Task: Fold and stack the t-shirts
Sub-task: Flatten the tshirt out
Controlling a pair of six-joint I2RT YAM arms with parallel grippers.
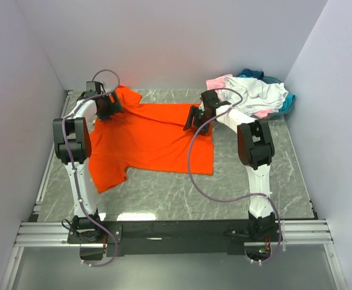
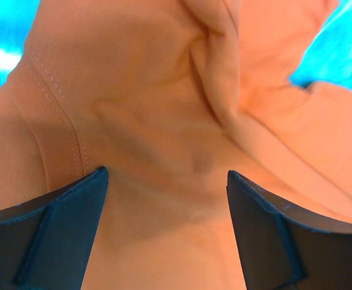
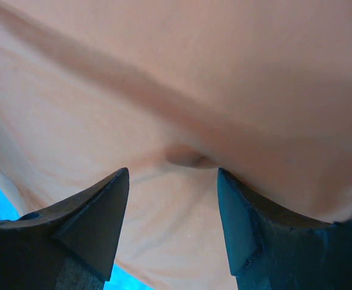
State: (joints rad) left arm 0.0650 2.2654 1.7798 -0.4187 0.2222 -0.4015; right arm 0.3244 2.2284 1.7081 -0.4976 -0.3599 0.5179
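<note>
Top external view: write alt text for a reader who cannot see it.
A bright orange t-shirt lies spread on a grey marbled table, with the left gripper at its far left corner and the right gripper at its far right edge. A heap of white, pink and teal shirts sits in the far right corner.

Spread t-shirt (image 1: 152, 139) centre of table (image 1: 224, 193); t-shirt pile (image 1: 254, 93) far right.

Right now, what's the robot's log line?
orange t-shirt: spread out | left gripper: open over it | right gripper: open over it | other t-shirts: heaped far right
</note>
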